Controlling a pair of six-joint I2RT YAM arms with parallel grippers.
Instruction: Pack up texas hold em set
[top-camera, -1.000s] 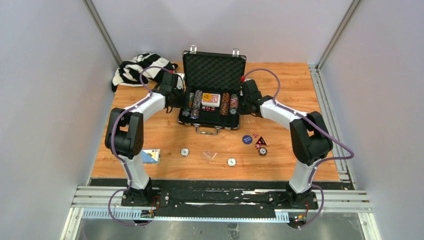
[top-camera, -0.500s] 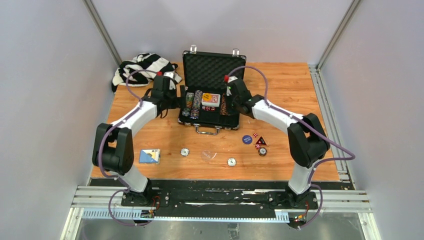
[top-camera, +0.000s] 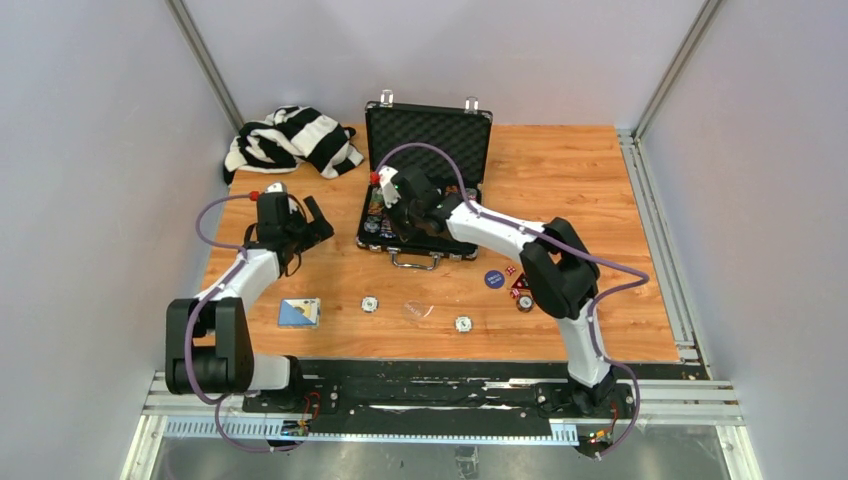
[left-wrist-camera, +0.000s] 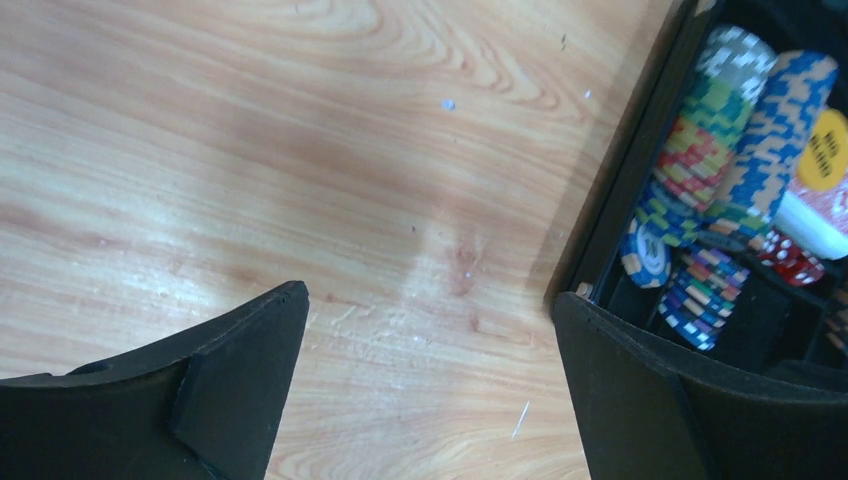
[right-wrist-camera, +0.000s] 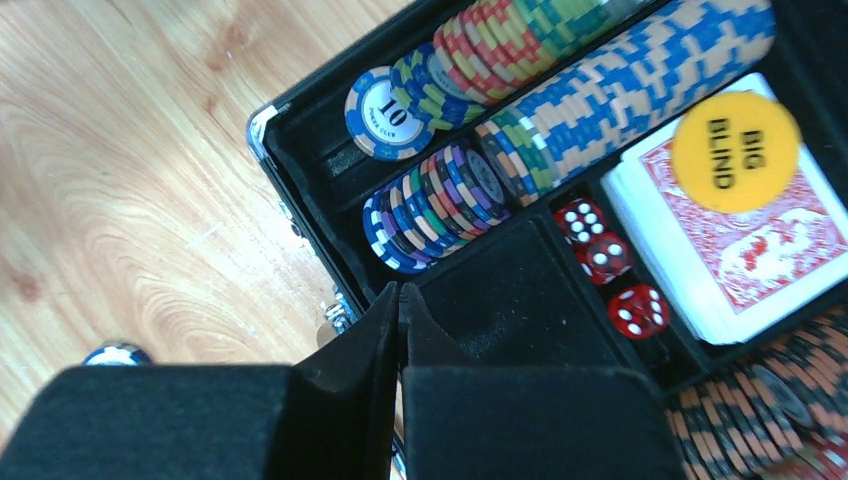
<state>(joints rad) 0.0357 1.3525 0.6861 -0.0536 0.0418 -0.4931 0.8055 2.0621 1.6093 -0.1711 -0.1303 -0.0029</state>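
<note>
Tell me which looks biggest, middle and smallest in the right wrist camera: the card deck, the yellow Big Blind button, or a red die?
1. Card deck
2. Yellow Big Blind button, lying on the deck
3. Red die; all three look clearly different in size.

Black-and-white striped cloth, far-left corner of wooden table

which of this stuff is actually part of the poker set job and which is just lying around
Belongs: briefcase, racked chips, card deck, red dice, loose table chips, blue Small Blind button.
Just lying about: striped cloth.
</note>
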